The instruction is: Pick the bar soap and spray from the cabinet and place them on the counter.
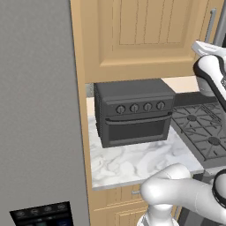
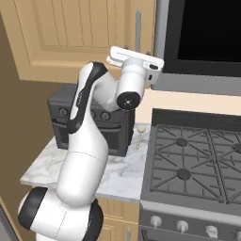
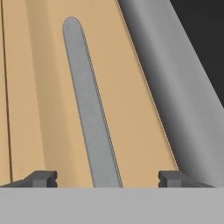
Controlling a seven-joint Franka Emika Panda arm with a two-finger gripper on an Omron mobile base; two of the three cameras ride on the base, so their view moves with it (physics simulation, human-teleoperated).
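Observation:
The cabinet (image 1: 145, 39) has its grooved tan door (image 2: 70, 33) shut, so the bar soap and the spray are hidden. In the hand view my gripper (image 3: 107, 179) is open. Its two dark fingertips (image 3: 41, 178) stand well apart on either side of the door's long grey bar handle (image 3: 89, 113), without touching it. The same handle (image 2: 138, 28) rises just above my white hand in the right base view, and it sits at the door's right edge (image 1: 211, 24) in the left base view. The white marble counter (image 1: 132, 163) lies below.
A dark toaster oven (image 1: 132, 112) stands on the counter under the cabinet. The stove top (image 2: 197, 160) with grates lies to the right, under a dark microwave (image 2: 202, 33). A grey fridge (image 1: 39, 110) walls off the left. A small pale object (image 2: 140, 134) lies by the stove's edge.

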